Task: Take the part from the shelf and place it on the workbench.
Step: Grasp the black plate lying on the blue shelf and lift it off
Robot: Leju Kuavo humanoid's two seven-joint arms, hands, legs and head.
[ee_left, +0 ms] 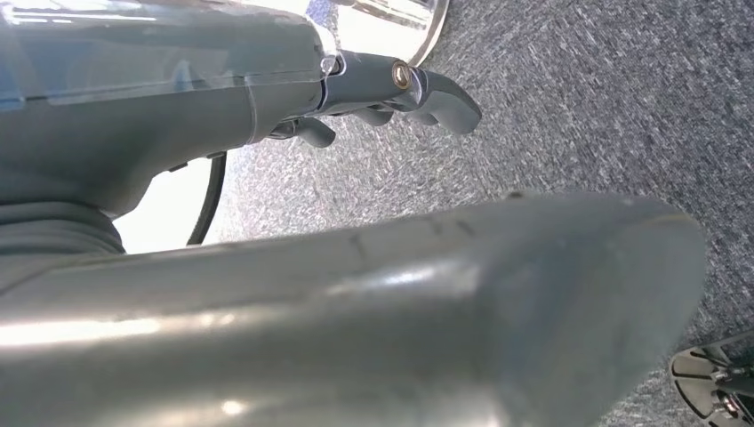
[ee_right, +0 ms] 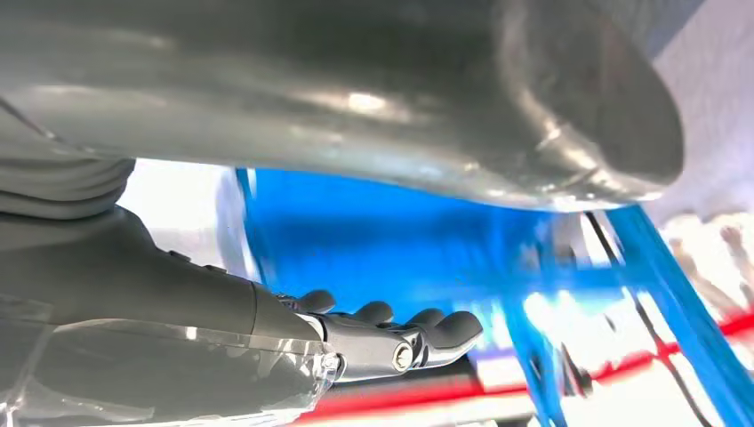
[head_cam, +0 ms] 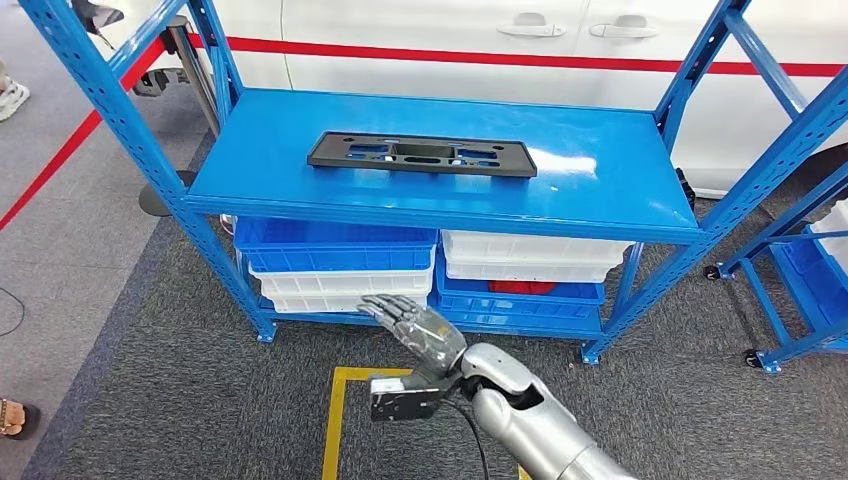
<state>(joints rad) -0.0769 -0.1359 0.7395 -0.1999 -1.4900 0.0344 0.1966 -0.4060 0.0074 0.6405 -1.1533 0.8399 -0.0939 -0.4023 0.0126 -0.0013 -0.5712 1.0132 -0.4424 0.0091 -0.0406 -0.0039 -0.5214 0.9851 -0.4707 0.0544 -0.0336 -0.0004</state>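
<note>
Matt black plastic part [head_cam: 421, 154], glossy blue metal shelf [head_cam: 600, 195], rough grey carpet [head_cam: 200, 380]

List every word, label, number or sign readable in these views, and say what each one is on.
None: no readable text in any view.
Black part on the blue shelf: no visible lettering.
Blue and white bins below: no labels visible.
White car behind: a red stripe, no writing.
Yellow floor marking: a plain line, no characters.

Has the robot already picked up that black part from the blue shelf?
No, the black part lies flat on the blue shelf, while the right hand is below it, empty.
</note>
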